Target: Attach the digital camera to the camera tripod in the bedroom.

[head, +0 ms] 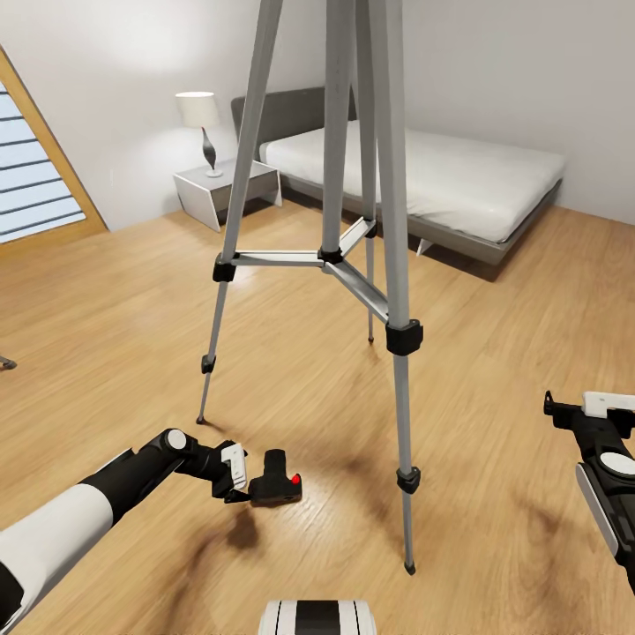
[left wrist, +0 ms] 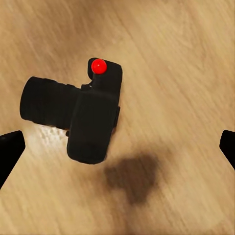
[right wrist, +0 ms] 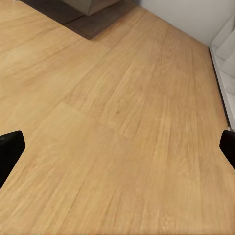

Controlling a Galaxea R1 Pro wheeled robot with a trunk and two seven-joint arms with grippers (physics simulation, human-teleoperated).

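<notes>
The digital camera (head: 278, 482), a small black box with a red button, is low over the light wood floor in front of the camera tripod (head: 388, 291). In the left wrist view the digital camera (left wrist: 90, 120) sits between the two widely spread fingertips, its lens pointing sideways. My left gripper (head: 250, 485) is right beside it, open and touching nothing I can see. The tripod's three silver legs stand spread on the floor; its head is cut off above the frame. My right gripper (head: 564, 414) hovers open at the right, over bare floor (right wrist: 117, 147).
Behind the tripod are a low grey bed (head: 459, 176) with a white mattress and a white and grey nightstand (head: 225, 190) carrying a lamp (head: 198, 115). A slanted wood-framed window (head: 35, 176) is at the left. My own base (head: 317, 617) shows at the bottom edge.
</notes>
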